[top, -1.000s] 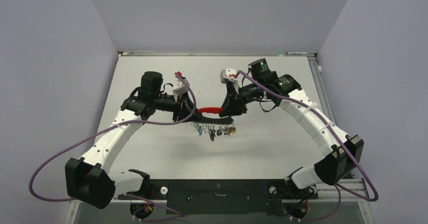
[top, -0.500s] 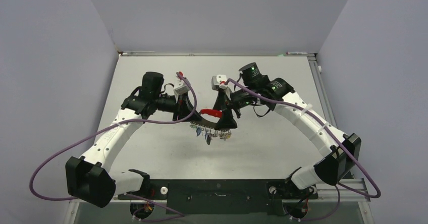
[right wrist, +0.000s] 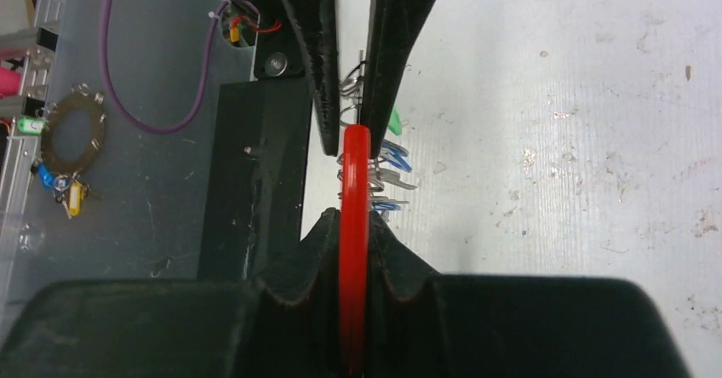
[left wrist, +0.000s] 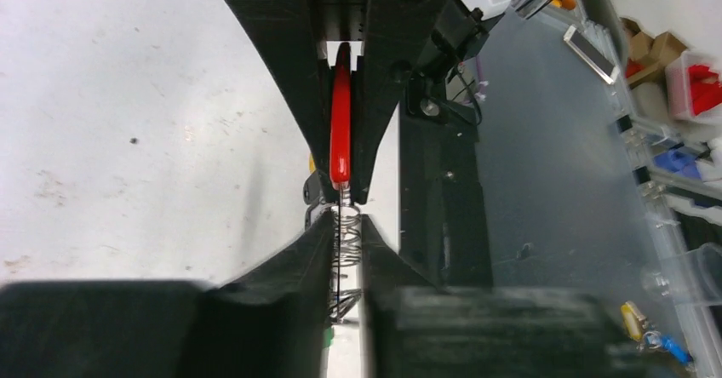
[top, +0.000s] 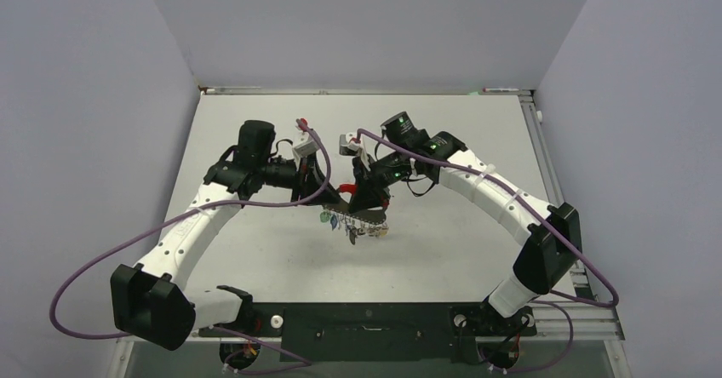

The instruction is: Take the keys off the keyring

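Right pincer (right wrist: 355, 220): closed on red arc of keyring (right wrist: 355, 152), regripped further left than a second ago.
Left pincer (left wrist: 345, 229): shut on keyring's other end.
Meaning: grips closer, probably readying to work keys (top: 358, 222) off.
Place of keyring: mid-table, aloft.
Look of keys: bunched, dangling beneath; blue, green tags.

Red arc of the keyring (right wrist: 355, 157) between the black left end effector (left wrist: 345, 233) and black right end effector (right wrist: 355, 225); blue- and green-tagged keys (right wrist: 393, 155), purple cable (right wrist: 157, 128), white-and-black arm (top: 191, 225), scuffed white desk (right wrist: 553, 140).
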You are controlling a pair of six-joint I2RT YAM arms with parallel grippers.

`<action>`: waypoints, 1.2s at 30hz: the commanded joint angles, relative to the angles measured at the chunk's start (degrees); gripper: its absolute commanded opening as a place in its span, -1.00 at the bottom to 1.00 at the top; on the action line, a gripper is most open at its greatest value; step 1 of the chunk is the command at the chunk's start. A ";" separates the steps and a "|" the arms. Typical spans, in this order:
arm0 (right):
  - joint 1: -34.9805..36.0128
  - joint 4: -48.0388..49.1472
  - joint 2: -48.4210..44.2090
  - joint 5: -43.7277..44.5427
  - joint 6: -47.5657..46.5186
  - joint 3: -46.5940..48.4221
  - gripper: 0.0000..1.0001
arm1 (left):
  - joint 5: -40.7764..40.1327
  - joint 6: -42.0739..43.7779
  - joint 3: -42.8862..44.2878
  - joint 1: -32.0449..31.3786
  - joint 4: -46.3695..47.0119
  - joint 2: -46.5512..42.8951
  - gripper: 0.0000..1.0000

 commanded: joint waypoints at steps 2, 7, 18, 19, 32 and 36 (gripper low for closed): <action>-1.56 4.15 -1.41 -1.86 3.23 2.22 -0.89 | 3.01 -8.55 0.99 3.90 8.45 -1.90 -0.06; -3.06 4.25 -3.13 -0.97 4.93 2.43 -0.89 | 3.96 -10.20 -0.38 10.79 10.08 -4.37 0.34; -3.22 1.72 -4.26 -1.83 4.02 3.54 -0.89 | 5.57 -5.64 -10.45 11.95 19.25 -4.14 0.34; -3.19 1.33 -4.28 -1.94 3.63 3.82 -0.89 | 6.19 -6.00 -11.28 11.97 21.17 -3.87 0.34; -1.32 -1.40 -3.97 -2.17 1.13 6.27 -0.89 | 7.74 -6.23 -16.15 8.50 35.23 -0.50 0.18; -0.79 -2.03 -3.82 -2.46 0.51 6.88 -0.89 | 8.26 -6.70 -16.99 7.65 37.85 0.06 -0.08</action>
